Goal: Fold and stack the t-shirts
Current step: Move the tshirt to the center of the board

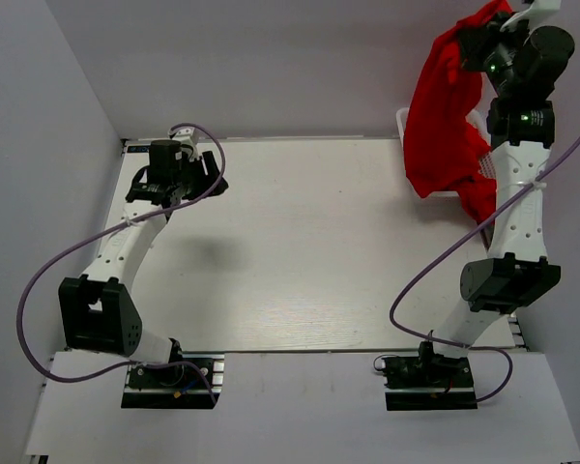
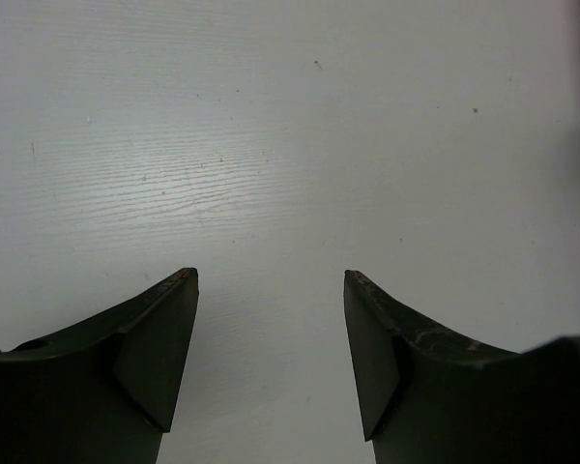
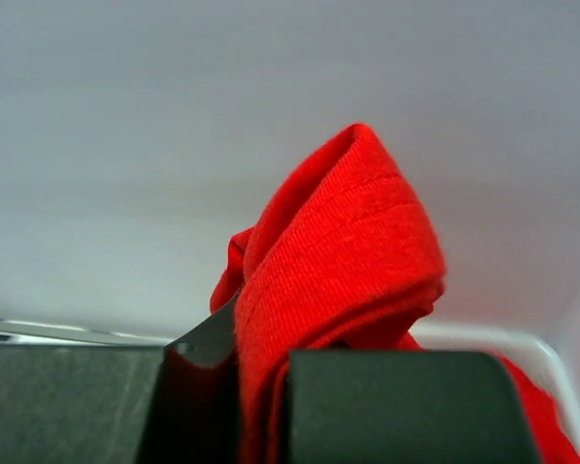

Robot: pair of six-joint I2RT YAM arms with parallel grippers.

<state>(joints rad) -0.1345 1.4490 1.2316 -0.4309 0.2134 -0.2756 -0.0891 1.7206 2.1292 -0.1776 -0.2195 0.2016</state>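
A bright red t-shirt [image 1: 445, 116] hangs in the air at the far right, bunched and draping down over the white basket [image 1: 403, 120]. My right gripper [image 1: 479, 41] is raised high there and shut on a fold of this t-shirt. In the right wrist view the red cloth [image 3: 338, 251] is pinched between the two dark fingers of the right gripper [image 3: 261, 360] and bulges above them. My left gripper [image 1: 211, 178] hovers over the far left of the table. In the left wrist view the left gripper [image 2: 271, 277] is open, with only bare white table [image 2: 271, 145] between its fingers.
The white basket's rim [image 3: 522, 338] shows just below the held cloth, and more red cloth [image 1: 479, 198] lies in it behind the right arm. Grey walls close the table [image 1: 300, 251] on the left, the far side and the right. Purple cables loop beside both arms.
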